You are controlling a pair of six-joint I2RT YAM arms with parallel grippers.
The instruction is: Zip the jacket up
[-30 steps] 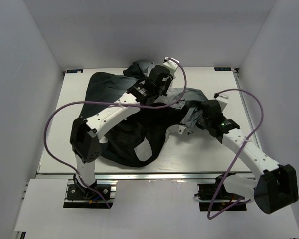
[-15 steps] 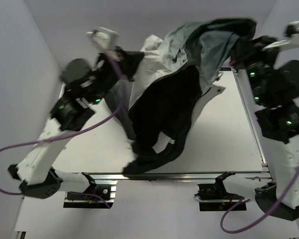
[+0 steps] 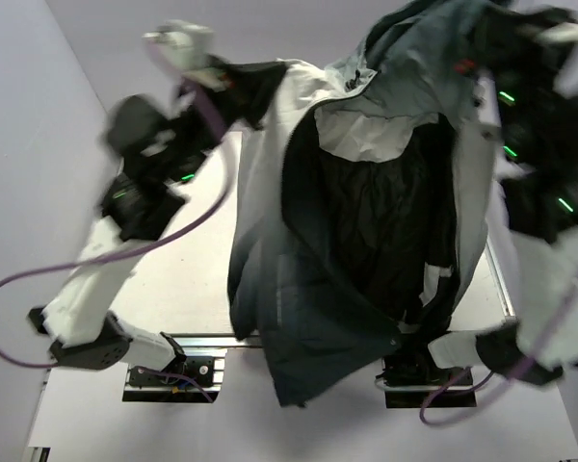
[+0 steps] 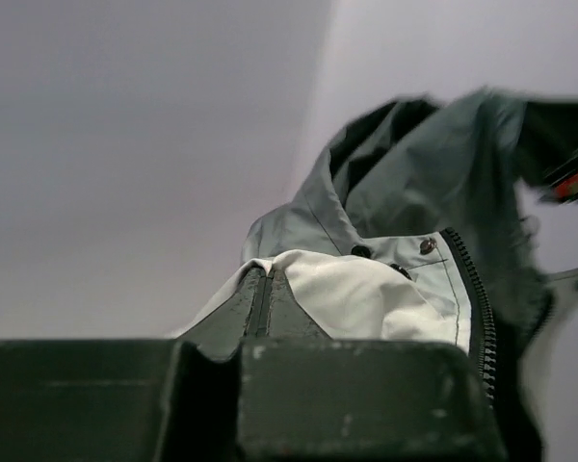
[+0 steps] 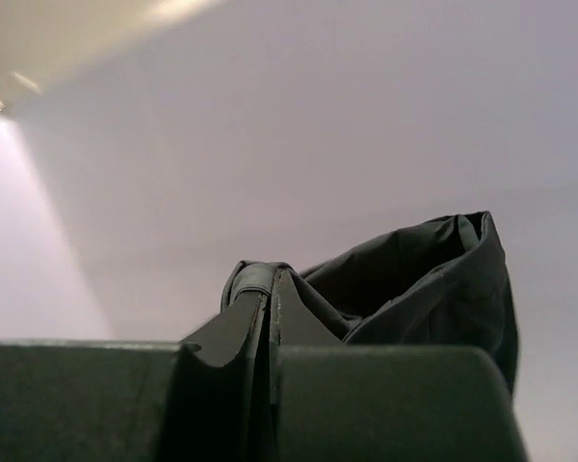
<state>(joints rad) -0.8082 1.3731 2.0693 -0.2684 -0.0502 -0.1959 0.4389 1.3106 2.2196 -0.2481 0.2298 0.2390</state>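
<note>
Since half a second earlier the jacket (image 3: 366, 241) had been hoisted higher and spread wider, its black hem dangling past the table (image 3: 188, 279) edge at 6 o'clock. At 11 o'clock the left hand (image 4: 263, 277) was pressed together on pale collar fabric, and at 1 o'clock the right hand (image 5: 270, 274) pinched dark cloth — likely so the front would fall open and expose the zipper (image 4: 479, 308). No brand or writing could be read — motion blur smeared the details.
</note>
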